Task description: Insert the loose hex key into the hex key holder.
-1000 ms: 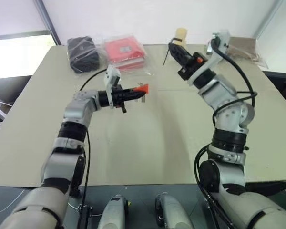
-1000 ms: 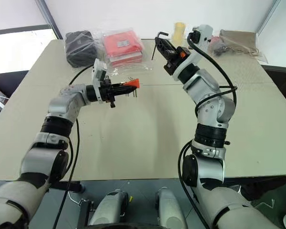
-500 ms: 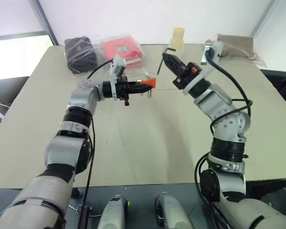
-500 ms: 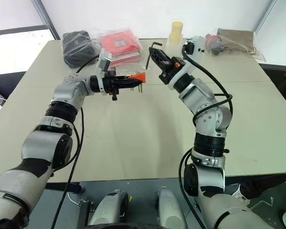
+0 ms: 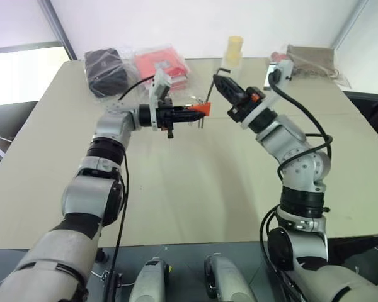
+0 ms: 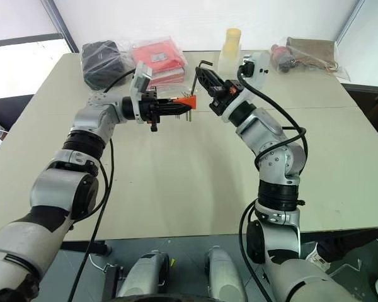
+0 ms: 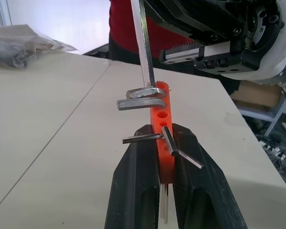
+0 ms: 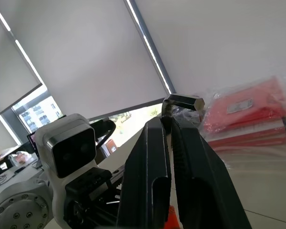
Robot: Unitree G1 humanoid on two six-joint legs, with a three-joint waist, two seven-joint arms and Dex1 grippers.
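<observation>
My left gripper (image 5: 190, 113) is shut on the hex key holder (image 5: 203, 108), a small orange block with short dark keys sticking out, held level above the table and pointing right. The right gripper (image 5: 218, 79) is shut on the loose hex key (image 6: 196, 77), its short leg (image 8: 183, 101) above the fingertips and its long leg hanging down. In the left wrist view the long leg (image 7: 145, 47) comes down to the far end of the holder (image 7: 161, 112); I cannot tell whether it is inside a hole.
At the back of the beige table (image 5: 195, 189) lie a black pouch (image 5: 109, 69) and a flat red packet in clear plastic (image 5: 164, 63). A pale yellow bottle (image 5: 234, 49) and a plastic bag (image 5: 312, 60) stand at the back right.
The two grippers have drawn together: the left one rose and moved right with the holder, the right one came down and left with the key, so the key's tip now meets the holder.
</observation>
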